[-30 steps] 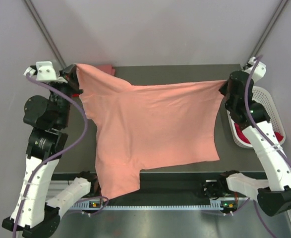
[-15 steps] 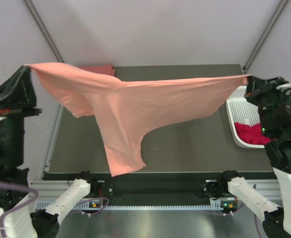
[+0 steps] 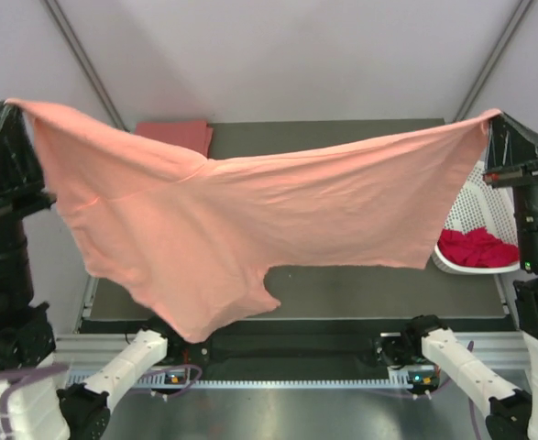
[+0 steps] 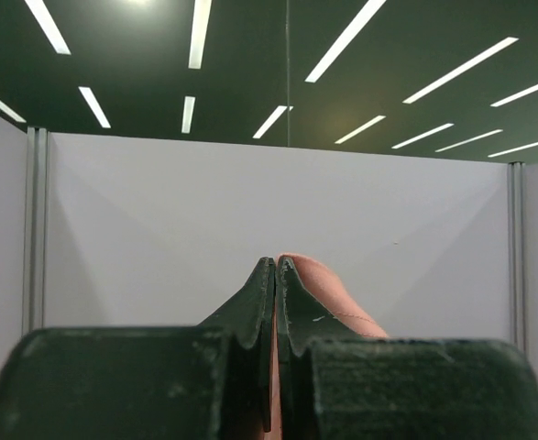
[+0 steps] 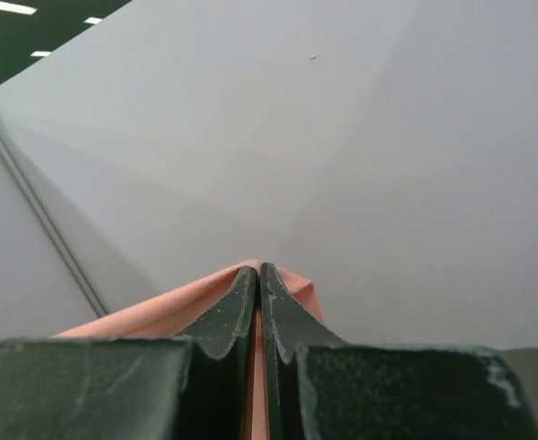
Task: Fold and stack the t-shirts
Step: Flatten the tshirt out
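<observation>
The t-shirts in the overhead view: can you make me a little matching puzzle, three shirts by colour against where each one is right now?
Column one:
1. salmon-pink t-shirt
2. coral-red t-shirt
3. magenta-red t-shirt

Column two:
A. lying crumpled in the white basket
B. folded flat at the far edge of the table
C. stretched in the air between the left gripper and the right gripper

Pairs: 1-C, 2-B, 3-A

A robotics lab cell: plain grey partition walls [image 3: 296, 55] enclose a dark bench [image 3: 342, 136], strip lights [image 4: 200, 37] line the high ceiling, and white robot arms [image 3: 126, 359] mount on an aluminium rail [image 3: 287, 383].
</observation>
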Available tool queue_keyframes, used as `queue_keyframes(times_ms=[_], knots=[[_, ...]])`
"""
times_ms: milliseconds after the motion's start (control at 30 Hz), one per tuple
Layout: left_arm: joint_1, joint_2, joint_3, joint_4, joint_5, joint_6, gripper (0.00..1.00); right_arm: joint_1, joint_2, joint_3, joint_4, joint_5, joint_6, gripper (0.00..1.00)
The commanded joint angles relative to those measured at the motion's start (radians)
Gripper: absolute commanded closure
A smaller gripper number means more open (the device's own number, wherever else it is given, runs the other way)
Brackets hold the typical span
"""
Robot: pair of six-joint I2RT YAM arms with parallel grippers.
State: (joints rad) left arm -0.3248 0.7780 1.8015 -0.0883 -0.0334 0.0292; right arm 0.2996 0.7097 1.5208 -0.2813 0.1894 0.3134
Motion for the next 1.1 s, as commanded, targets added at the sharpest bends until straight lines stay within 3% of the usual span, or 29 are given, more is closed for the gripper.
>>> queue_keyframes(times_ms=[0, 133, 300, 567, 833, 1067], knots=[[0.0, 0.136, -0.05, 0.182, -0.008, 0.038, 1.0, -0.005, 0.124, -0.028, 0.253, -0.091, -0.118, 1.0], [0.0, 0.259, -0.06, 0.289, -0.04, 0.104, 1.0, -0.007, 0.273, -0.004, 0.462, -0.128, -0.213, 1.0], [0.0, 0.443, -0.011, 0.41, -0.089, 0.23, 1.0, -0.01, 0.5, 0.16, 0.542, -0.134, -0.295, 1.0], [0.02, 0.619, 0.111, 0.522, -0.123, 0.35, 1.0, -0.028, 0.649, 0.271, 0.593, -0.123, -0.355, 1.0], [0.024, 0.566, 0.098, 0.527, -0.155, 0.345, 1.0, -0.028, 0.6, 0.245, 0.558, -0.125, -0.346, 1.0], [0.024, 0.358, 0.047, 0.449, -0.155, 0.256, 1.0, -0.025, 0.407, 0.151, 0.453, -0.146, -0.321, 1.0]])
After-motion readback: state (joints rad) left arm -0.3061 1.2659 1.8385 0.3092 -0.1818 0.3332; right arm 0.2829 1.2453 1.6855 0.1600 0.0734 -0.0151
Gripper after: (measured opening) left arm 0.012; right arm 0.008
